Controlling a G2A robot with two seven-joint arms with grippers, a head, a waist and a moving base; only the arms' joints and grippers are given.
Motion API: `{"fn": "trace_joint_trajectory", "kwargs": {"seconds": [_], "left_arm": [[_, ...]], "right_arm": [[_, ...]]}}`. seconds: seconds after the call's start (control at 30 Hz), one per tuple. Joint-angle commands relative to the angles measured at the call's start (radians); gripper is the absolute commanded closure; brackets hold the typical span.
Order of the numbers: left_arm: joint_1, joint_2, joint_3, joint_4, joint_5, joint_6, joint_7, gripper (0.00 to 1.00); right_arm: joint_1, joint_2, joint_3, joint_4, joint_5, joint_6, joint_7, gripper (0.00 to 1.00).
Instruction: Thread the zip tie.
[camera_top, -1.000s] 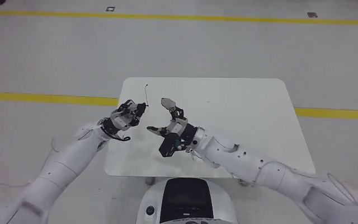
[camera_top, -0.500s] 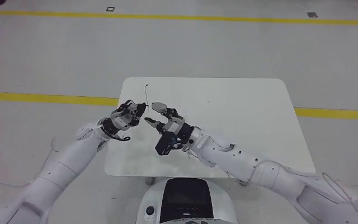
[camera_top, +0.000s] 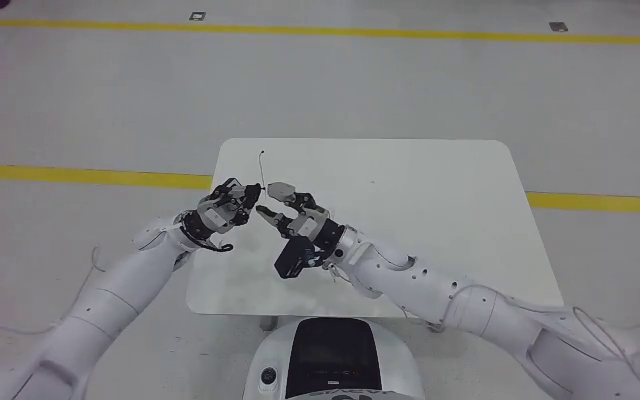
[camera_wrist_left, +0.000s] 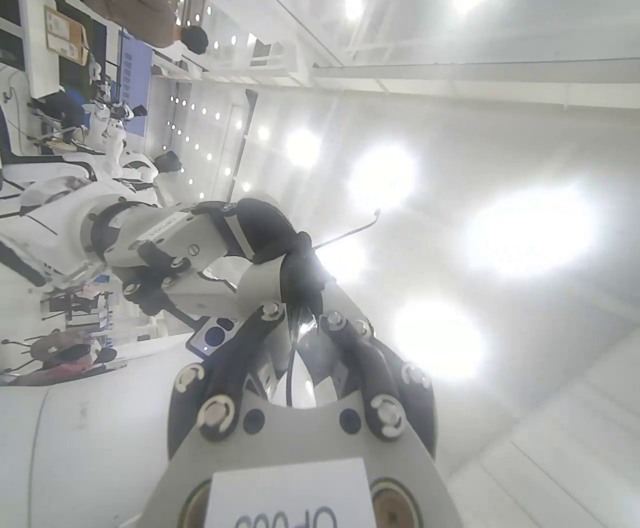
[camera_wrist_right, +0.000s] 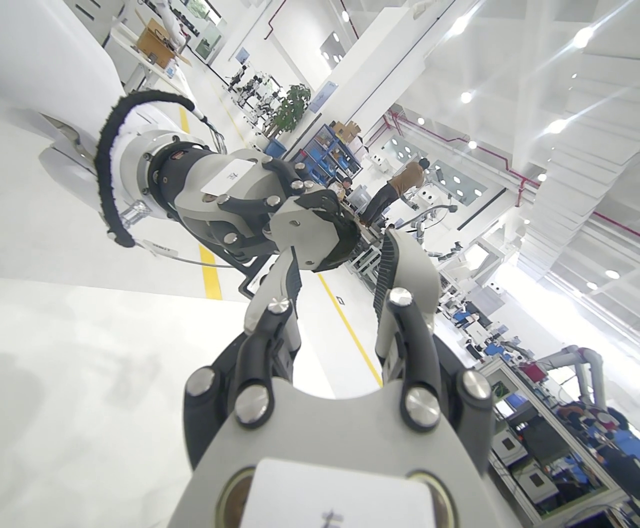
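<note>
— Item: zip tie (camera_top: 262, 168) (camera_wrist_left: 345, 237)?
— You'll find it pinched in the left gripper (camera_top: 243, 198) (camera_wrist_left: 300, 295), tail standing up over the table's (camera_top: 420, 200) left side.
— Item: right gripper (camera_top: 268, 200) (camera_wrist_right: 340, 270)?
— Fingers apart, either side of the left one's tip.

Robotics workshop hall: yellow floor lines (camera_top: 300, 31), shelving racks (camera_wrist_right: 327, 150), robot arm (camera_wrist_right: 582, 357).

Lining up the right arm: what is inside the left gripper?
A thin black zip tie, pinched in the shut left gripper; its tail pokes out beyond. The pinched stretch itself is hidden.
</note>
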Motion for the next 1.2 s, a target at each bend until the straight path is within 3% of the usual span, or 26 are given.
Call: {"fn": "trace_joint_trajectory", "kwargs": {"seconds": [0.0,1.17], "left_arm": [[0.000,0.000,0.000,0.000,0.000,0.000,0.000,1.00],[0.000,0.000,0.000,0.000,0.000,0.000,0.000,1.00]], "right_arm": [[0.000,0.000,0.001,0.000,0.000,0.000,-0.001,0.68],[-0.008,-0.005,0.024,0.007,0.000,0.000,-0.004,0.82]]}}
